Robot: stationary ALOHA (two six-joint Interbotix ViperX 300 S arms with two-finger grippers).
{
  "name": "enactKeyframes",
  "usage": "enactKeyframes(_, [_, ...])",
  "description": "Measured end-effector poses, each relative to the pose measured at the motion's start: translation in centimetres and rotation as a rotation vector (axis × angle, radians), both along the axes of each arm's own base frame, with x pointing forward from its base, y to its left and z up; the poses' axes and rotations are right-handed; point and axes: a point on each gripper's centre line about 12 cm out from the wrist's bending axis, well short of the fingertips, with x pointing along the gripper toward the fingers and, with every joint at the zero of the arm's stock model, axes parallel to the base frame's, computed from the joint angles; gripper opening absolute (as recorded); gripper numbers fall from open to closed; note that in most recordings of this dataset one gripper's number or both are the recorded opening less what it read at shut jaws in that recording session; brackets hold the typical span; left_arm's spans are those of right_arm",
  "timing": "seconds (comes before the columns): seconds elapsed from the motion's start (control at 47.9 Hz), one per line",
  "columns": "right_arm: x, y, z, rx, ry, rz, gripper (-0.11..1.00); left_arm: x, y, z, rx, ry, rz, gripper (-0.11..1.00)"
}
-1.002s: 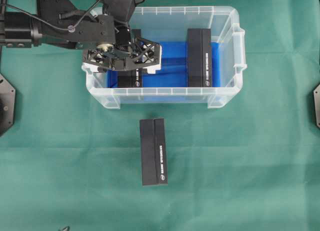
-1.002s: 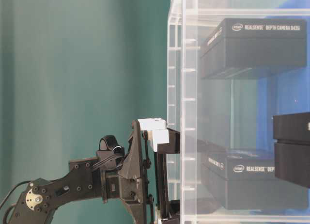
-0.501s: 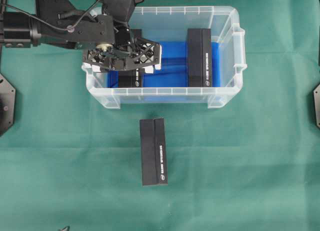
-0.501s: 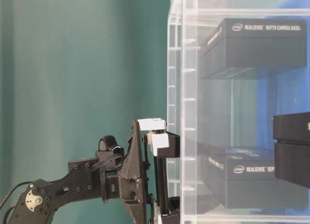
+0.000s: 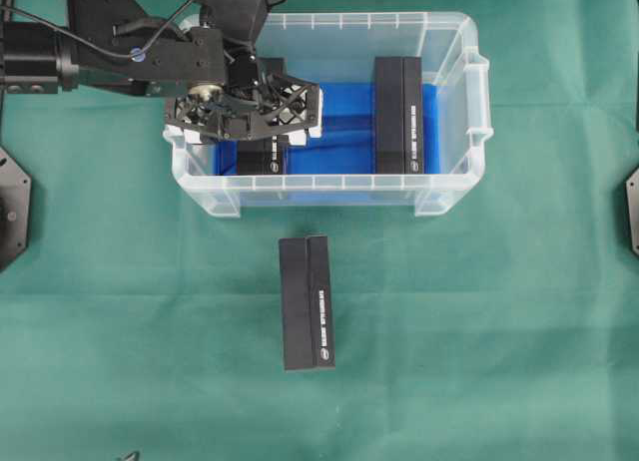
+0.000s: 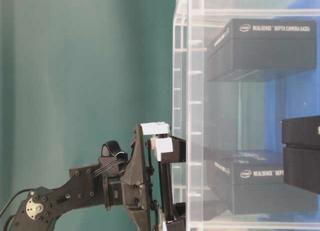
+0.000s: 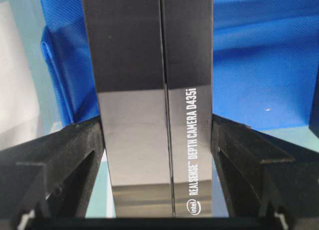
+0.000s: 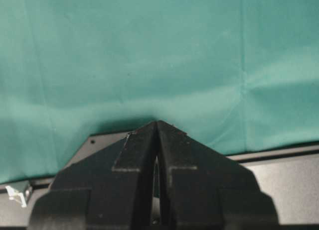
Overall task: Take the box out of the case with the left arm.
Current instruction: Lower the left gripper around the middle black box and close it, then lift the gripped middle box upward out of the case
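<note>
**A:** What lies closest to the near edge of the table?

**B:** A long black box (image 5: 306, 302) flat on the green cloth (image 5: 479, 331), just in front of the case's near wall and apart from it. Nothing touches it.

**A:** And the case itself?

**B:** The clear case (image 5: 451, 194) sits toward the far edge of the table, with a blue lining (image 5: 344, 117) on its floor. Two more black boxes are inside. One lies right of the middle (image 5: 398, 114), free. The other sits at the left end (image 5: 262, 158), mostly covered by the left arm (image 5: 120, 57).

**A:** So where is the left gripper?

**B:** The left gripper (image 5: 245, 117) reaches down over the left end of the case. In its wrist camera the two black fingers (image 7: 65, 160) press against both long sides of the left-end box (image 7: 149, 105), so it is clamped on that box. The box appears to be low in the case, though through the plastic I cannot tell whether it rests on the lining.

**A:** The right gripper?

**B:** Only its own camera shows the right gripper (image 8: 157, 140): its fingers meet with just a thin seam between them, above bare green cloth, holding nothing.
</note>
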Motion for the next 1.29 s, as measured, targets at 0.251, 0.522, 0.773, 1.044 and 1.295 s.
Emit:
enactKeyframes(0.251, [0.0,0.0,0.1,0.000,-0.002,0.000,0.02,-0.2,-0.1,0.2,-0.003,0.010,-0.002,0.64])
enactKeyframes(0.522, [0.0,0.0,0.1,0.000,-0.003,0.000,0.02,0.0,-0.2,1.8,-0.004,0.040,-0.003,0.64])
enactKeyframes(0.773, [0.0,0.0,0.0,0.000,0.000,0.000,0.02,-0.3,-0.1,6.3,0.005,-0.001,0.006,0.64])
enactKeyframes(1.044, [0.0,0.0,0.0,0.000,-0.002,0.000,0.02,-1.8,-0.4,12.0,0.012,-0.044,0.017,0.64])
enactKeyframes(1.295, [0.0,0.0,0.1,0.000,-0.003,0.000,0.02,-2.1,-0.5,15.8,0.024,-0.068,-0.005,0.64])
